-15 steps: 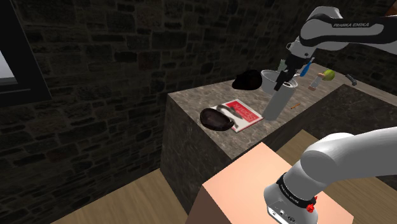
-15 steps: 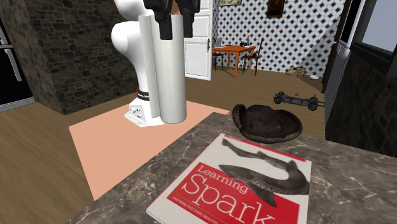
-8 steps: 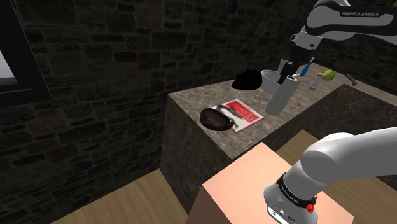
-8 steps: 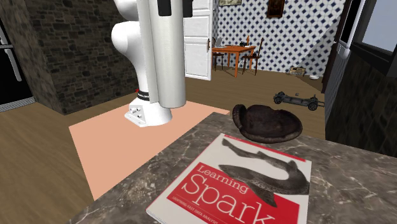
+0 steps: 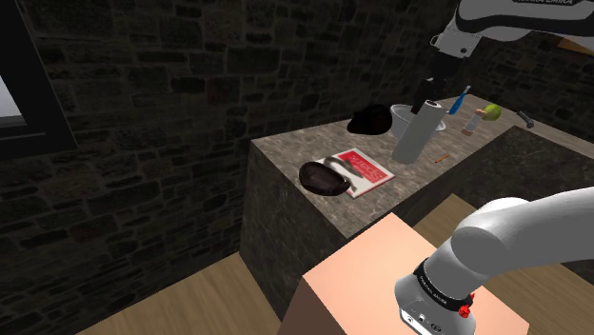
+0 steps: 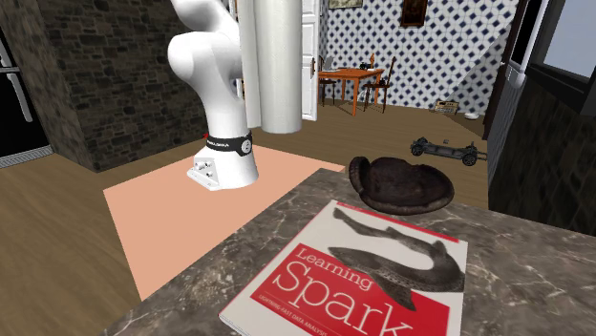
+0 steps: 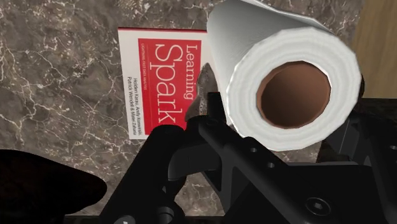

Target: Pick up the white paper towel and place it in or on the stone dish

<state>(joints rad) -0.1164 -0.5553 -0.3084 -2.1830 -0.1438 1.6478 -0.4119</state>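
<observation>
A white paper towel roll (image 5: 415, 134) with a brown core hangs upright above the stone-topped counter (image 5: 286, 152), tilted a little. My gripper (image 5: 428, 95) is shut on its upper end. In the wrist view the fingers (image 7: 213, 111) clasp the roll (image 7: 283, 83) from both sides. The roll (image 6: 270, 67) runs off the top edge of the second exterior view. The stone dish (image 5: 324, 178), dark and shallow, lies on the counter towards the shoulder view's left of the roll, beside a red and white book (image 5: 360, 169). The dish (image 6: 399, 183) sits beyond the book (image 6: 363, 277).
A black object (image 5: 371, 121), a grey cup (image 5: 404, 116), a blue tool (image 5: 460, 100), a small bottle (image 5: 471, 122) and a green fruit (image 5: 492, 111) stand at the counter's far end. The book (image 7: 165, 79) lies below the gripper. My stand (image 5: 366, 276) is off the counter's near end.
The gripper has risen with the roll in it, lifting the roll higher. Dish and book have not moved.
</observation>
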